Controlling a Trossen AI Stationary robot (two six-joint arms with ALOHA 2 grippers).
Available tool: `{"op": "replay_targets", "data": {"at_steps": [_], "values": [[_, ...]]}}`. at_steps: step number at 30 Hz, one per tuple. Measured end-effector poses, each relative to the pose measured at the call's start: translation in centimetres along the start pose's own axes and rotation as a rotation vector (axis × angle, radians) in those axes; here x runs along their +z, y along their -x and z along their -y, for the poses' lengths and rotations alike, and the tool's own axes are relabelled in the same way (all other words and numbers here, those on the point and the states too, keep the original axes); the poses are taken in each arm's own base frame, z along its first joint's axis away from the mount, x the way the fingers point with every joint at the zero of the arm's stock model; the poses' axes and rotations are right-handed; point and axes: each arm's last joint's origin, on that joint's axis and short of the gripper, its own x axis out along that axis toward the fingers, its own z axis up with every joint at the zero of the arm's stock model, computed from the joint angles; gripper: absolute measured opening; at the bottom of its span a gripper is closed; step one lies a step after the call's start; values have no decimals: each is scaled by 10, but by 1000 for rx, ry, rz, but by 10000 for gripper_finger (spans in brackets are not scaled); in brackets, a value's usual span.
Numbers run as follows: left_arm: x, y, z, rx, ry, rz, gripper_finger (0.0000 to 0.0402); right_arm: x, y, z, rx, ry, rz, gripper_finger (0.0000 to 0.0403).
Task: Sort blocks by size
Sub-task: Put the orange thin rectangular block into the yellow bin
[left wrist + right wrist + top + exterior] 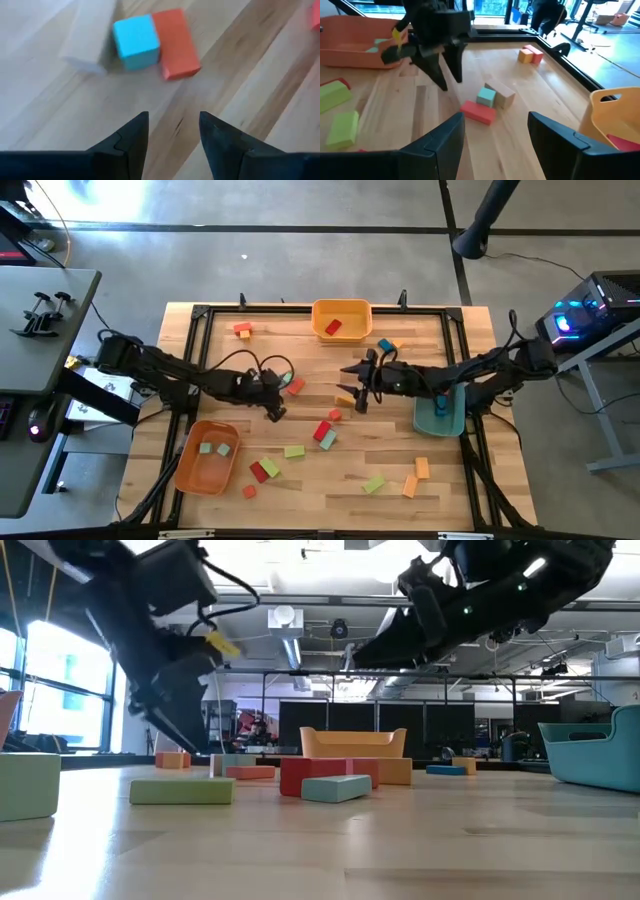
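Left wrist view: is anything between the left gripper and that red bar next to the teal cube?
Nothing visible. Bare table lies between the open left gripper and the red bar; the teal cube touches the bar's side.

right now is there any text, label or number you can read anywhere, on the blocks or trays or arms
None can be read.
The blocks are plain painted faces with no letters or numbers.
The yellow tray, orange tray and teal tray carry no visible marking.
The yellow tag on the left arm is too small to read.
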Motion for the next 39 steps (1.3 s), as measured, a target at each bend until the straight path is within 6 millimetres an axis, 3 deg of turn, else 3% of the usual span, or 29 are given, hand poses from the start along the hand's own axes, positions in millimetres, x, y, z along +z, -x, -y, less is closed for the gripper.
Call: {"op": "replay_targets", "data": {"at_steps": [8,14,18,30,34,39], "values": [[-22,-18,3,-88,21,133,230,1,1,-5,20,-14,13,215],[-33,-37,12,88,-129,210,236,1,1,-6,21,-38,12,215],[-36,-50,23,143,-129,300,236,0,1,-6,22,-56,3,215],[-45,-68,27,203,155,451,236,-1,1,-6,22,-78,-11,215],[-45,-68,27,204,131,448,219,-2,1,-6,21,-73,-18,215],[-43,-69,25,189,146,430,159,-6,2,-7,23,-64,-69,215]]}}
